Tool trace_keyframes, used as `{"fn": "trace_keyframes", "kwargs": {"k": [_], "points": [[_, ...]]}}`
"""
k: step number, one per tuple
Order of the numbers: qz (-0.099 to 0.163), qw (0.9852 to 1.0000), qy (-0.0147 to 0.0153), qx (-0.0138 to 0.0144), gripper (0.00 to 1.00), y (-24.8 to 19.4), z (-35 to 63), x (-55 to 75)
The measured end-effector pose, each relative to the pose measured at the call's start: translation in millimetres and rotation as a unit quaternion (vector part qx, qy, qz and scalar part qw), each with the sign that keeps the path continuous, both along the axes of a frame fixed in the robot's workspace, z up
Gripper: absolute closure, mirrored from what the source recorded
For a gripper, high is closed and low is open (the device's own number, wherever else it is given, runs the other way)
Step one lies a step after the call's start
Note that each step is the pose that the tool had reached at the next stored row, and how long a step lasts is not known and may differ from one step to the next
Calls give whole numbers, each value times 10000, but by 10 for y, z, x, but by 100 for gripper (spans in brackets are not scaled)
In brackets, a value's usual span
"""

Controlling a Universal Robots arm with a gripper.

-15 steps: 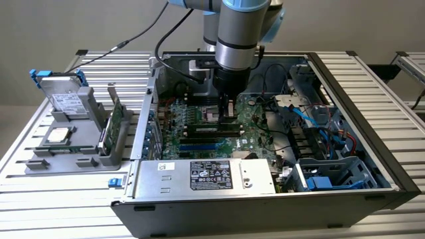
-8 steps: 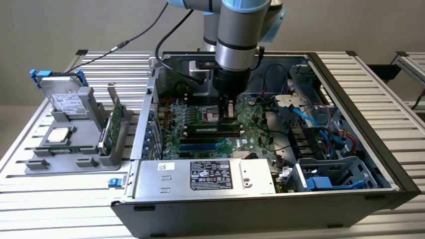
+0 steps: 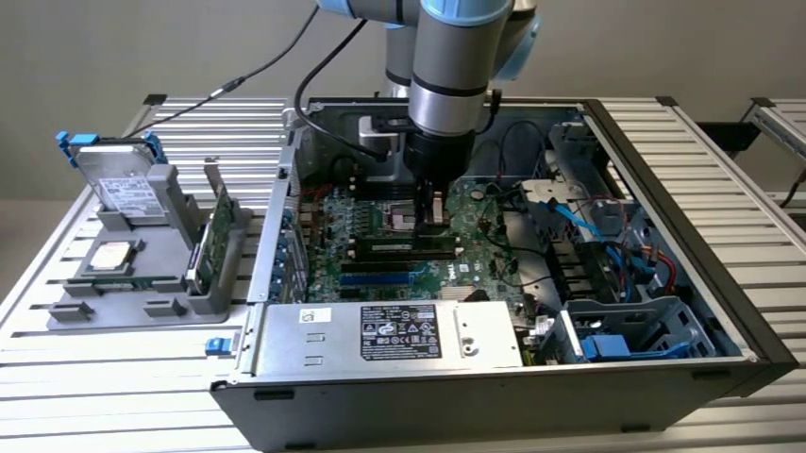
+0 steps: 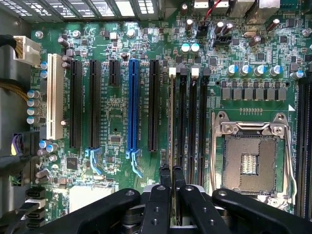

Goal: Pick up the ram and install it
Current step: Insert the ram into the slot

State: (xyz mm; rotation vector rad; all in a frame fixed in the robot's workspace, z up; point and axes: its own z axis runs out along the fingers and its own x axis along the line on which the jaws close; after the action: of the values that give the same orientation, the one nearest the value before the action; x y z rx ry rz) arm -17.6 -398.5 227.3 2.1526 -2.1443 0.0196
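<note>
Pincer (image 4: 172,169) grips the ram (image 4: 171,117), edge-on against the motherboard (image 4: 117,122) inside the open case (image 3: 504,408).

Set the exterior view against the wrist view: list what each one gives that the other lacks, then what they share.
Exterior view's own: the robot arm, the computer case, its power supply, the gray fixture carrying a hard drive at the exterior view's left, and the slatted table.
Wrist view's own: the ram edge-on in the shut gripper, lined along a memory slot, plus the white slot and the empty CPU socket's contacts.
Shared: the gripper over the green motherboard and its blue slot.
</note>
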Motion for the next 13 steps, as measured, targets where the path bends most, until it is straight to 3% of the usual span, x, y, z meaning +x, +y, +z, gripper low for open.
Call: {"fn": "trace_keyframes", "kwargs": {"k": [13], "points": [[0,10000,1,0,87,-1,-16,16]]}}
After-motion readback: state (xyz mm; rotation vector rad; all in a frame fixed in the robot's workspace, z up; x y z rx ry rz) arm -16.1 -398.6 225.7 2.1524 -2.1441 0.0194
